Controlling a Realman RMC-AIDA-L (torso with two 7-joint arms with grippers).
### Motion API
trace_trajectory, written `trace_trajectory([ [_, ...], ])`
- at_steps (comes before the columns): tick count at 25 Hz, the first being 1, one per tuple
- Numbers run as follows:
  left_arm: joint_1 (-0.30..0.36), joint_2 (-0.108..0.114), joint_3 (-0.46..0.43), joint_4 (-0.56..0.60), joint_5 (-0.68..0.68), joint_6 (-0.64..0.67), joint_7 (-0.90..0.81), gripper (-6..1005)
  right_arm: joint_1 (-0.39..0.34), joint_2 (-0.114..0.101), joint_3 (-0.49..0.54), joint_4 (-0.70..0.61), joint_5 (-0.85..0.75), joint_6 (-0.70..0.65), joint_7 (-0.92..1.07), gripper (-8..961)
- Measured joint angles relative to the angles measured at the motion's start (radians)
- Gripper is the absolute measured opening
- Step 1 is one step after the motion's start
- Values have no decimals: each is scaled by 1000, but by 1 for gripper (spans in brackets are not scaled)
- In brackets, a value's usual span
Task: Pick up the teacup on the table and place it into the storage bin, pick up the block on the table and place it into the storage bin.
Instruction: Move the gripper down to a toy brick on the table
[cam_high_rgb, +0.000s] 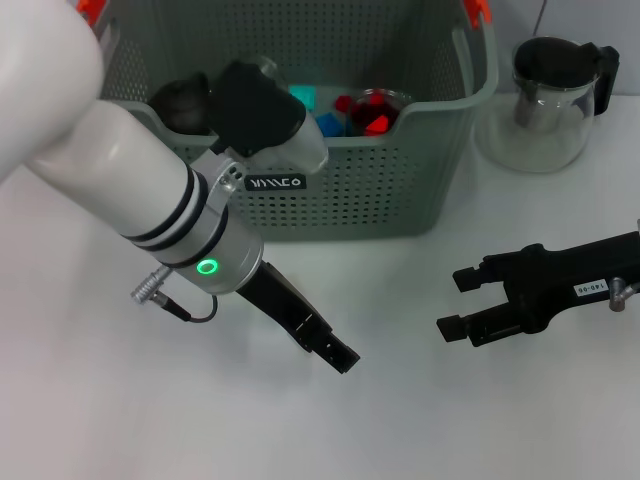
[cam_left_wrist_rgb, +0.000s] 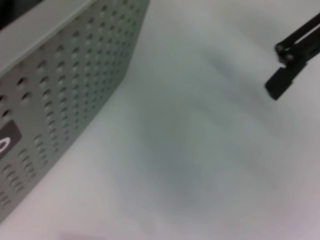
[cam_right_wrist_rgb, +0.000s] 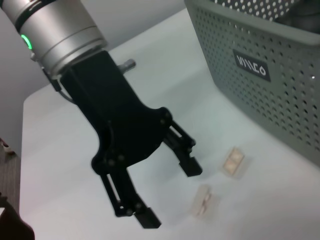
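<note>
The grey-green perforated storage bin (cam_high_rgb: 380, 190) stands at the back middle of the white table; its wall also shows in the left wrist view (cam_left_wrist_rgb: 60, 90) and the right wrist view (cam_right_wrist_rgb: 280, 85). Inside it lie a clear glass teacup (cam_high_rgb: 380, 103), a blue block (cam_high_rgb: 330, 123) and red pieces (cam_high_rgb: 376, 123). My left gripper (cam_high_rgb: 338, 357) hangs low over the table in front of the bin, open and empty; the right wrist view shows its spread fingers (cam_right_wrist_rgb: 170, 194). My right gripper (cam_high_rgb: 455, 303) is open and empty at the right, pointing toward the left one.
A glass teapot (cam_high_rgb: 548, 95) with a black lid stands right of the bin. Two small pale translucent marks (cam_right_wrist_rgb: 234, 162) lie on the table near the left gripper. The right gripper's fingertip (cam_left_wrist_rgb: 281, 82) shows in the left wrist view.
</note>
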Motion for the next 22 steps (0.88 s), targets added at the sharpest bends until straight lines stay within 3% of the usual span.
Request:
trace_trajectory([
  [10, 0, 0, 78, -44, 55, -103, -13, 949, 1, 1, 3, 0, -8, 4, -4, 927],
  [22, -3, -1, 104, -85, 57, -157, -23, 947, 4, 1, 3, 0, -8, 12, -5, 927],
])
